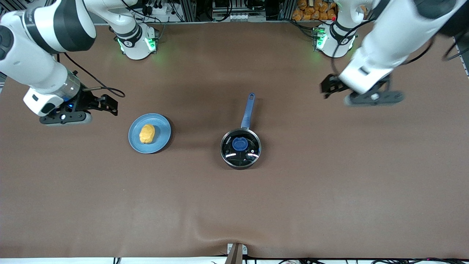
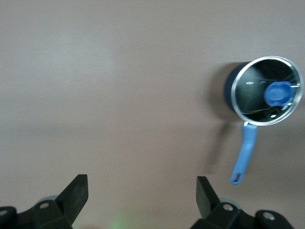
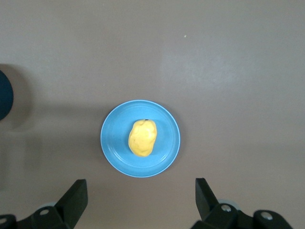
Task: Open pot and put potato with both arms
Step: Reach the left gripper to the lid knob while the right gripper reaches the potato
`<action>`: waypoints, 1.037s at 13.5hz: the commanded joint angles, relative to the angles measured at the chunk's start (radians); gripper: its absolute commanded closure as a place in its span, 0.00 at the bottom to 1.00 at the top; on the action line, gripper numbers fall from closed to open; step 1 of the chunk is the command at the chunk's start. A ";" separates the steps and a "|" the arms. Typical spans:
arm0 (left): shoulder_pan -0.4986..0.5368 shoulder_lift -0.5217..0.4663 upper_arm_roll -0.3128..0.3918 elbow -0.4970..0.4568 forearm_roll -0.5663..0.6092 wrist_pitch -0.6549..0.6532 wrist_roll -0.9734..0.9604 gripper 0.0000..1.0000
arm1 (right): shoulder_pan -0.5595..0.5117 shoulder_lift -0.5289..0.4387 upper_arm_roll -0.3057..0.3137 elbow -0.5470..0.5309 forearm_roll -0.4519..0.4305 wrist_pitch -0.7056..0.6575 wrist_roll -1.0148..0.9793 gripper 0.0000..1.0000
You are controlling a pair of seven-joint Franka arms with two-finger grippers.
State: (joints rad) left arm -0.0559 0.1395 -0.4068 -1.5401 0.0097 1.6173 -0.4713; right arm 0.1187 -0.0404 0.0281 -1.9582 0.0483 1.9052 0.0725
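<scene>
The black pot [image 1: 240,146] stands mid-table with its glass lid and blue knob [image 1: 240,144] on it; its blue handle [image 1: 248,110] points toward the robots' bases. The yellow potato [image 1: 147,133] lies on a blue plate [image 1: 161,126] toward the right arm's end. My right gripper [image 1: 110,104] is open and empty, up over bare table beside the plate; its wrist view shows the potato [image 3: 143,137] and the plate [image 3: 114,143] past the open gripper [image 3: 140,186]. My left gripper [image 1: 328,86] is open and empty over the table at the left arm's end; its wrist view [image 2: 142,183] shows the lidded pot [image 2: 264,90].
Brown cloth covers the table [image 1: 234,205]. The two arm bases [image 1: 137,42] [image 1: 333,40] stand along the edge farthest from the front camera, with cables around them. A small metal bracket [image 1: 236,253] sits at the nearest edge.
</scene>
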 commanded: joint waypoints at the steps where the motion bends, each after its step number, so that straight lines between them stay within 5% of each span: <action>1: -0.088 0.138 -0.013 0.104 0.015 0.022 -0.075 0.00 | -0.016 0.010 0.013 -0.037 0.021 0.023 0.053 0.00; 8: -0.346 0.420 0.012 0.260 0.145 0.153 -0.484 0.00 | -0.011 0.013 0.036 -0.275 0.021 0.296 0.058 0.00; 14: -0.568 0.528 0.259 0.273 0.159 0.436 -0.491 0.00 | 0.021 0.077 0.044 -0.352 0.022 0.417 0.124 0.00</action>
State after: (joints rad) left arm -0.5662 0.6197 -0.2041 -1.3105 0.1448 1.9904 -0.9481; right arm 0.1306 0.0261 0.0649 -2.2842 0.0595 2.2794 0.1683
